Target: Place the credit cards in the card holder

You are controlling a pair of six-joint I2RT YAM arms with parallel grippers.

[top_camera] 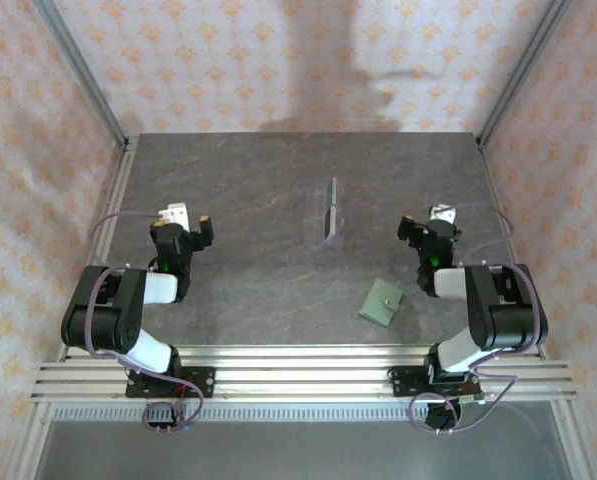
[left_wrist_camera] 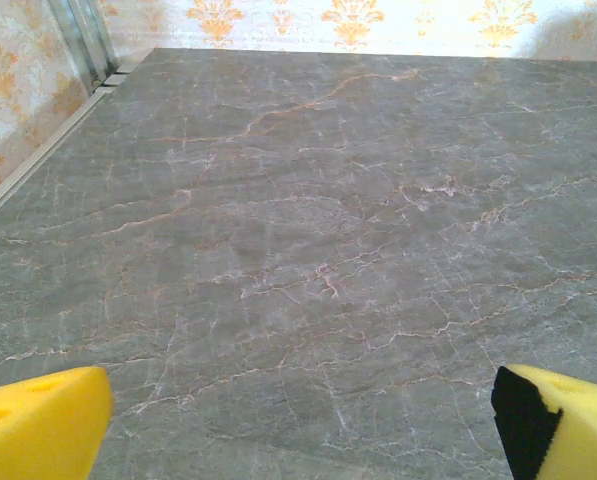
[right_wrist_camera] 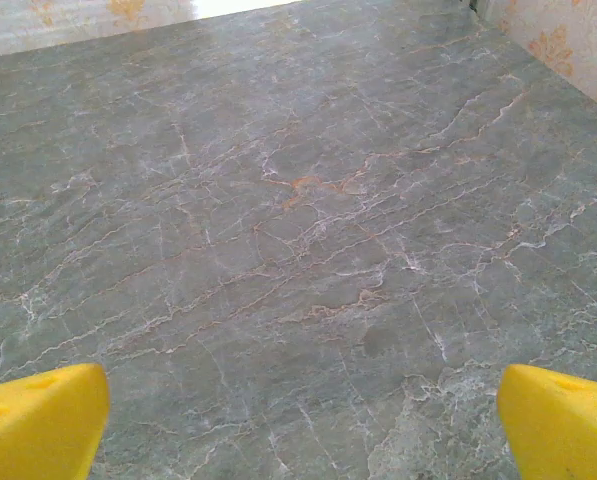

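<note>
Both claws hang wide open with nothing in them, the left claw (top_camera: 185, 228) and the right claw (top_camera: 426, 232) over bare table (top_camera: 248, 290) on either side. The cards (top_camera: 329, 213) stand on edge in a clear stand (top_camera: 318, 222) at mid-table, long edges running straight away from the robot. The green wallet (top_camera: 381, 302) lies flat and shut, near the right claw, turned askew. Trouble I'd expect: a claw nudging the light stand over, or the shut wallet skating when pried.
</note>
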